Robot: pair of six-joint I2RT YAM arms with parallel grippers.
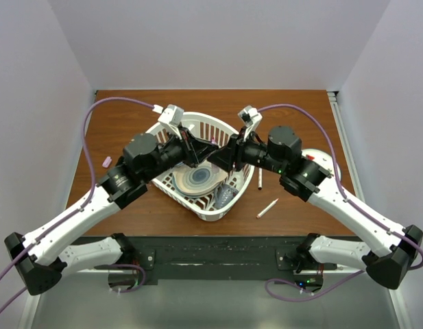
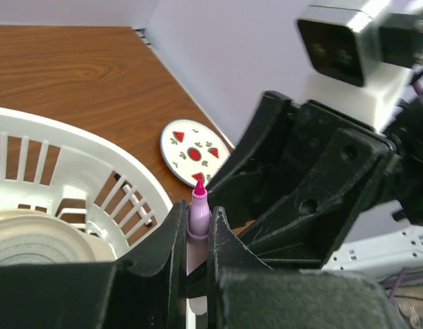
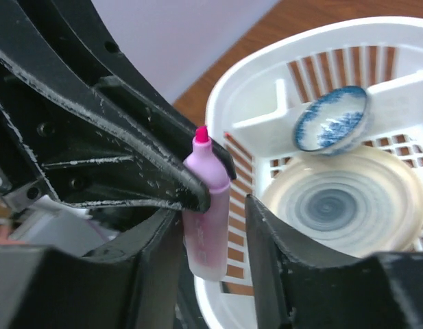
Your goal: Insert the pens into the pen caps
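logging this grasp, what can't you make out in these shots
Left wrist view: the pink pen below its tip, buried in the left gripper.
Right wrist view: whether the right gripper touches that pen; the left gripper's finger covers that side.
Top view: the pen, hidden where both grippers meet over the basket.
Top view: two loose pens on the table, too small to tell if capped.
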